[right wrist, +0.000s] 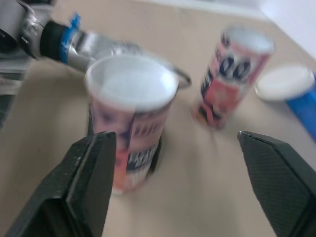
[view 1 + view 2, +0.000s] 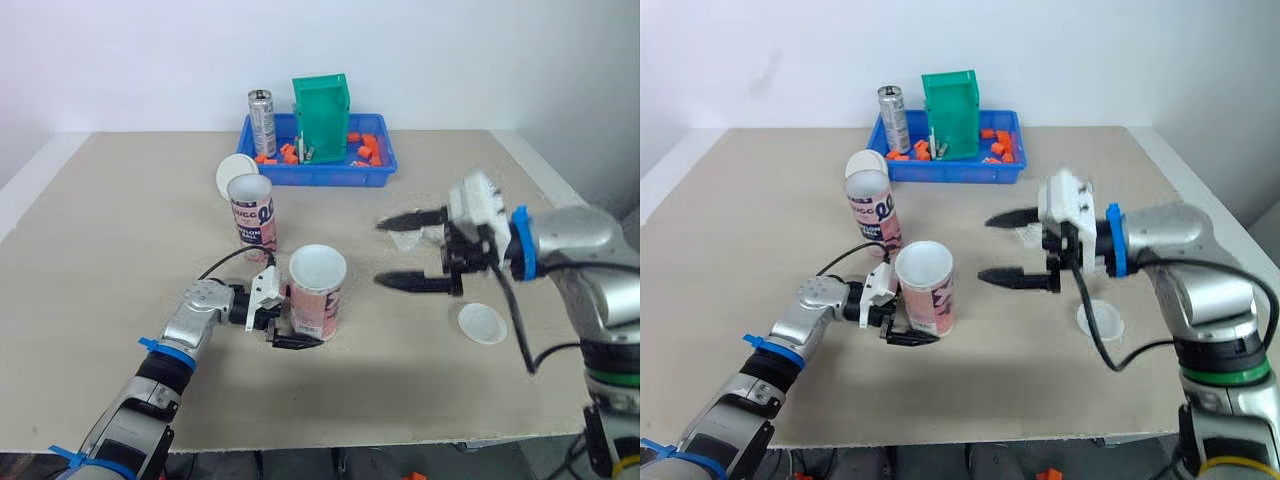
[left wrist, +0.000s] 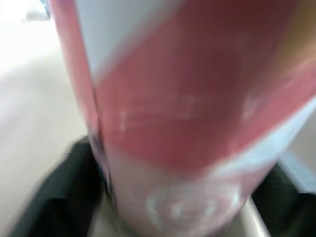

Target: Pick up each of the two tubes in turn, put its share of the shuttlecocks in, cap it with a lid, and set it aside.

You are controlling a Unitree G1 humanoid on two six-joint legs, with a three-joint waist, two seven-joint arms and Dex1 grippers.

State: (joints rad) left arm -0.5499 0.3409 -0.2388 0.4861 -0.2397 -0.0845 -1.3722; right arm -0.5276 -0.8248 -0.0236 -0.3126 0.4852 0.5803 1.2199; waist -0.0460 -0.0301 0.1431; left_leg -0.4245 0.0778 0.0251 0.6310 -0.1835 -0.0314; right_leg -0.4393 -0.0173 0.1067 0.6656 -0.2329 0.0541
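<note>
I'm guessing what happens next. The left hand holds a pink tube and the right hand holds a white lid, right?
Not quite. The left gripper is opening around the tube, and the right gripper is open and empty; a lid lies on the table, as the left eye view shows.

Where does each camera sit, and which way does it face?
Left eye: on the head, facing down over the table; left arm and right arm show.
Right eye: beside it, same scene.
Left wrist: along left fingers, at the near tube.
Right wrist: between open right fingers, toward near tube, far tube.
Wrist views share the near tube.
</note>
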